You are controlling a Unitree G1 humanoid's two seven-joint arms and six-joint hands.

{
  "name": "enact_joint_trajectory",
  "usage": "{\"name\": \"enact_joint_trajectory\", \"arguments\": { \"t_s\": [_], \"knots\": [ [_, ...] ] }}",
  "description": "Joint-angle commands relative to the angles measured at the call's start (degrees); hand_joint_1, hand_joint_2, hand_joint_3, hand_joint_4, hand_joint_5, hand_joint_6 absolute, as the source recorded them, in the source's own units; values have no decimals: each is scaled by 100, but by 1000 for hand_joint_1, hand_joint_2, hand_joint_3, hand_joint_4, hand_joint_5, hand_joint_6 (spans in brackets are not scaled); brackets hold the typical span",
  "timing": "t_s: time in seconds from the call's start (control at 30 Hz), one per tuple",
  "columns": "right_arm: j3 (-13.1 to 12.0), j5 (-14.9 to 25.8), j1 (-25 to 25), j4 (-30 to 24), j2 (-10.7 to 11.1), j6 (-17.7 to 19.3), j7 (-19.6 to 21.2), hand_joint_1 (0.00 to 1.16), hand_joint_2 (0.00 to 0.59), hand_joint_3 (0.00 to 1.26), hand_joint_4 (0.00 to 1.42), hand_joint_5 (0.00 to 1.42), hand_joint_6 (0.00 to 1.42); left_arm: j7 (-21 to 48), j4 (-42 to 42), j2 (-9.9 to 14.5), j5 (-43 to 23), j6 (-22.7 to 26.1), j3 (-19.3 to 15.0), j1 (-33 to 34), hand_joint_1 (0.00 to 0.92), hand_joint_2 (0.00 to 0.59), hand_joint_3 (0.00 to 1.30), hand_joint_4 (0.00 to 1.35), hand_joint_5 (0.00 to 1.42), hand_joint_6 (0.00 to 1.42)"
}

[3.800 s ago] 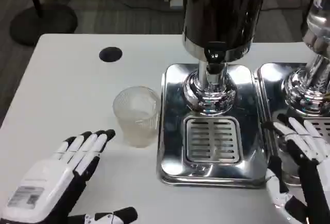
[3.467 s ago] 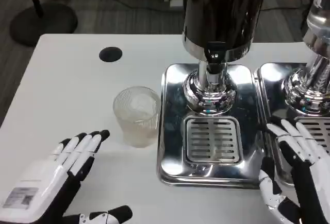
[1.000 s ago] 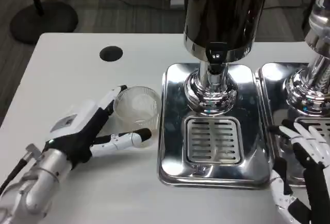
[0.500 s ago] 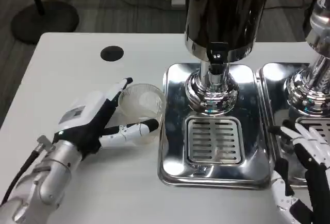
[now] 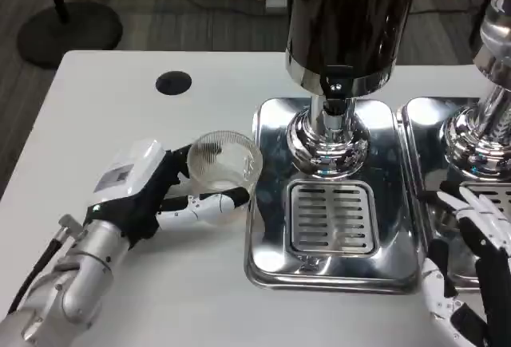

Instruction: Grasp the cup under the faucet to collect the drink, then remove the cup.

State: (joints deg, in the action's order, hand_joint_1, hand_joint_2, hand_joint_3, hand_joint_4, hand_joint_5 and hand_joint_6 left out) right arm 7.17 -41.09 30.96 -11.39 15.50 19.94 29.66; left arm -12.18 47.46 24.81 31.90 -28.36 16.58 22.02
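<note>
The cup [image 5: 224, 170], clear and empty, was held by the left hand [image 5: 140, 191] at the left edge of the drinks machine's steel tray [image 5: 275, 259]. It was seen tilted, its mouth turned toward the camera. The fingers [image 5: 209, 203] of that hand were wrapped around the cup, with one white finger lying across its near side and the palm of the hand facing its left side. The cup was left of the faucet [image 5: 335, 96], not under it. The slotted grate [image 5: 329, 217] lay below the faucet. The right hand [image 5: 475, 271] was seen at the near right, over the edge of a second tray [image 5: 447, 136], its fingers spread and holding nothing. A black round mark [image 5: 173, 84] was seen on the white counter [image 5: 104, 124], far left.
</note>
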Motion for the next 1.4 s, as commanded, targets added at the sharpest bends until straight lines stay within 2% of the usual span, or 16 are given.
{"name": "enact_joint_trajectory", "arguments": {
  "t_s": [0.03,0.17,0.33,0.63,1.07,1.3,1.4],
  "knots": [
    [-4,49,-49,55,-62,60,-46,489,586,304,164,143,347,-104,373,-4,-43,-305,22,124,217,140,351,381,540,670],
    [5,28,-92,67,-106,35,-74,491,586,304,164,144,349,-219,676,-18,-112,-604,-10,164,216,163,375,431,641,788],
    [16,-11,-129,73,-159,2,-118,493,586,304,164,144,351,-255,946,-28,-263,-879,-61,188,221,180,389,470,712,853],
    [72,-87,-202,37,-243,-114,-198,494,586,301,164,145,353,-357,1183,-20,-456,-1290,-245,126,221,183,389,487,756,882],
    [117,-157,-288,-9,-339,-225,-260,486,586,295,164,147,345,-122,1121,-2,-776,-1682,-443,122,221,185,389,487,763,897],
    [51,-130,-223,-70,-331,-237,-264,483,586,295,164,152,344,92,892,-145,-692,-1714,-363,241,221,185,391,487,763,902],
    [17,-115,-178,-90,-331,-224,-251,483,586,295,164,155,343,176,786,-330,-659,-1687,-282,361,221,185,392,487,763,904]
  ]
}}
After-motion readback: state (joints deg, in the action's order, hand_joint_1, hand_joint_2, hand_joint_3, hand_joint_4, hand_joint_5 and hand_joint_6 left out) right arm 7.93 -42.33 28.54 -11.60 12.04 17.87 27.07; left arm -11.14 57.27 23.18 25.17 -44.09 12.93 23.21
